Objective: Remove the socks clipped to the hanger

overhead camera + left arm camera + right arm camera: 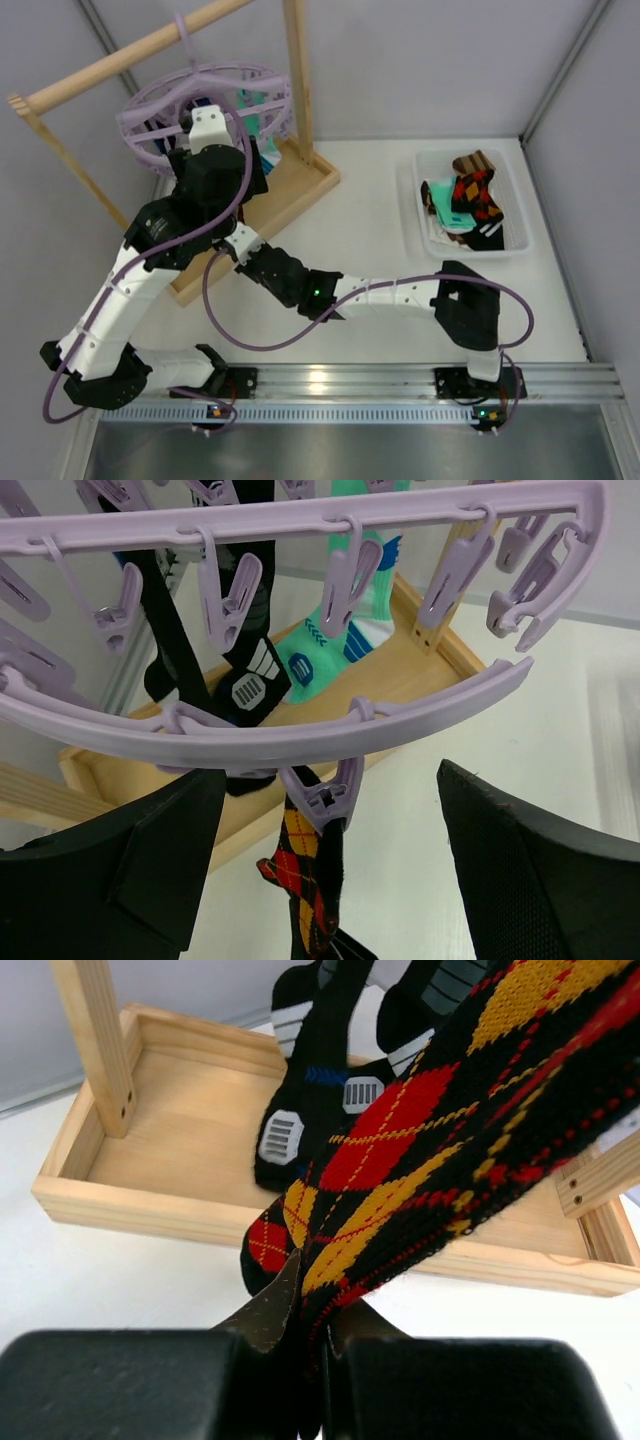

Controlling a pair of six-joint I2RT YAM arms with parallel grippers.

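The pale-lavender hanger (205, 100) hangs from a wooden rod. In the left wrist view its ring (300, 738) crosses the frame, with a black sock with white marks (250, 675) and a teal sock (335, 645) clipped behind it. A clip (327, 795) on the near rim holds the black argyle sock (305, 880). My left gripper (330, 780) is open, one jaw on each side of that clip. My right gripper (320, 1350) is shut on the lower end of the argyle sock (420, 1150), below the hanger (238, 243).
The wooden frame's base tray (180, 1150) lies under the hanger, with an upright post (297, 80) beside it. A white bin (515, 215) at the right holds several socks, among them an argyle sock (475, 195).
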